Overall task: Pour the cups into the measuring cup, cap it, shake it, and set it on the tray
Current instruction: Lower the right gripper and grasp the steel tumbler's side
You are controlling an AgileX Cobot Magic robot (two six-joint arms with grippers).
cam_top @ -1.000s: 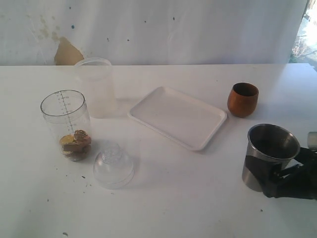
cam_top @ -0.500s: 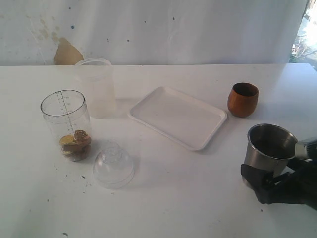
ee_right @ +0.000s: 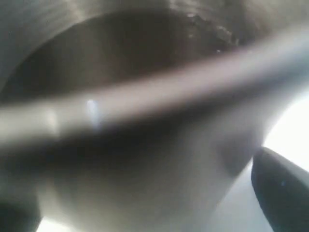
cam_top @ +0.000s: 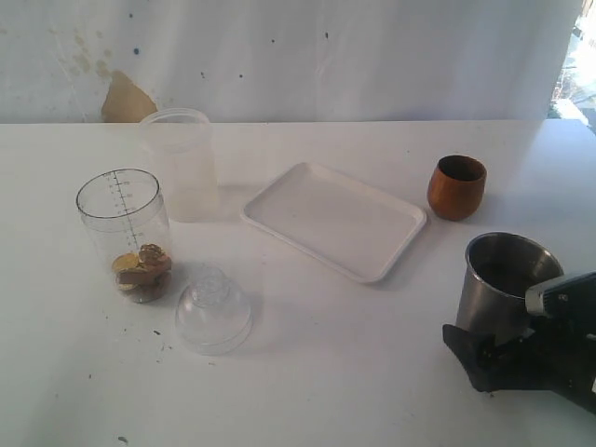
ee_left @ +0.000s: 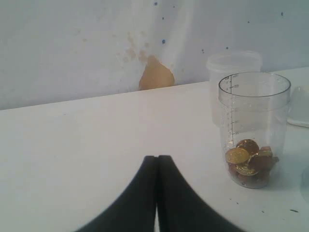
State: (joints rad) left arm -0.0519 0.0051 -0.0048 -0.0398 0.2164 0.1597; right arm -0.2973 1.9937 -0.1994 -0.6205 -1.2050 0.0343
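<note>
The stainless-steel tumbler (cam_top: 507, 284) stands upright at the front right of the table. My right gripper (cam_top: 494, 352) is low at its near side, open, with one black finger (cam_top: 466, 349) showing beside the base. In the right wrist view the tumbler (ee_right: 145, 145) fills the picture, blurred, with a dark finger (ee_right: 280, 193) apart from its wall. The wooden cup (cam_top: 456, 187) stands behind it. The measuring cup (cam_top: 126, 233) at the left holds coins, and the cap (cam_top: 213, 310) rests on the table beside it. The tray (cam_top: 333, 221) lies mid-table. My left gripper (ee_left: 157, 157) is shut, near the measuring cup (ee_left: 253, 125).
A frosted plastic cup (cam_top: 182, 163) stands just behind the measuring cup, and it also shows in the left wrist view as the frosted cup (ee_left: 231, 65). A white wall with a brown patch (cam_top: 126, 101) runs along the table's far edge.
My right gripper has slid from the tumbler's right side toward the front and left of its base. The tumbler has stayed where it was.
</note>
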